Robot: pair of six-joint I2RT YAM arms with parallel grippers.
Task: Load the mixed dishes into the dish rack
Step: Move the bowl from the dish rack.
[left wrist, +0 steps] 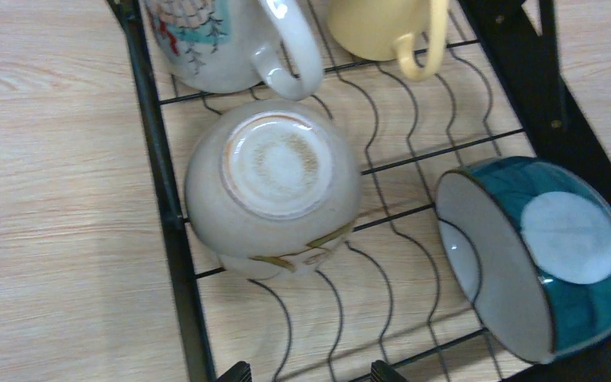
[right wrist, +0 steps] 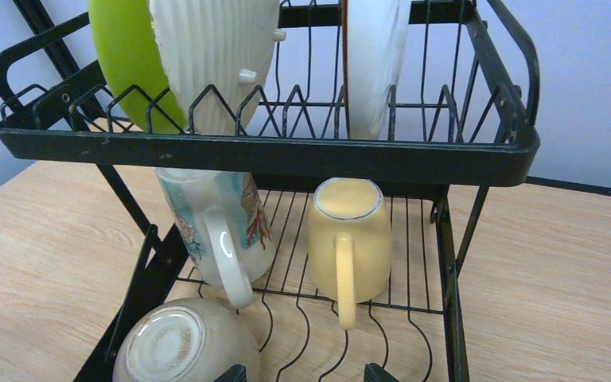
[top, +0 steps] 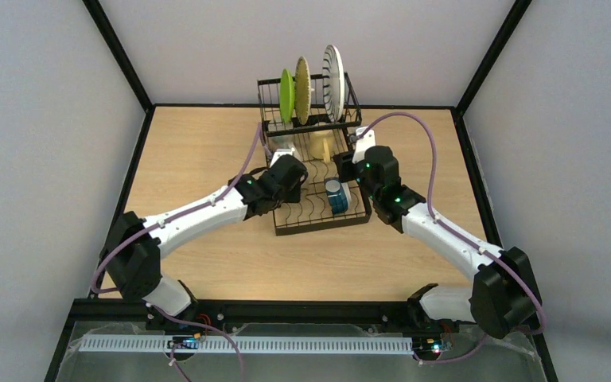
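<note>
The black wire dish rack (top: 319, 227) stands mid-table. Its raised tier holds a green plate (top: 286, 95), a woven bamboo plate (top: 302, 89) and a dark-striped white plate (top: 333, 82), all on edge. On the lower tray a white bowl (left wrist: 274, 187) lies upside down, a blue-patterned bowl (left wrist: 541, 255) leans on its rim, and a pale yellow mug (right wrist: 350, 239) and a patterned mug (right wrist: 219, 219) sit inverted at the back. My left gripper (left wrist: 310, 374) hovers open over the tray just short of the white bowl. My right gripper (right wrist: 305, 374) is open and empty, facing the mugs.
The rack's upper rim (right wrist: 286, 155) juts out above the mugs in the right wrist view. Black side bars (left wrist: 159, 175) frame the tray. Bare wooden tabletop (top: 199, 159) lies on both sides of the rack, with walls close around it.
</note>
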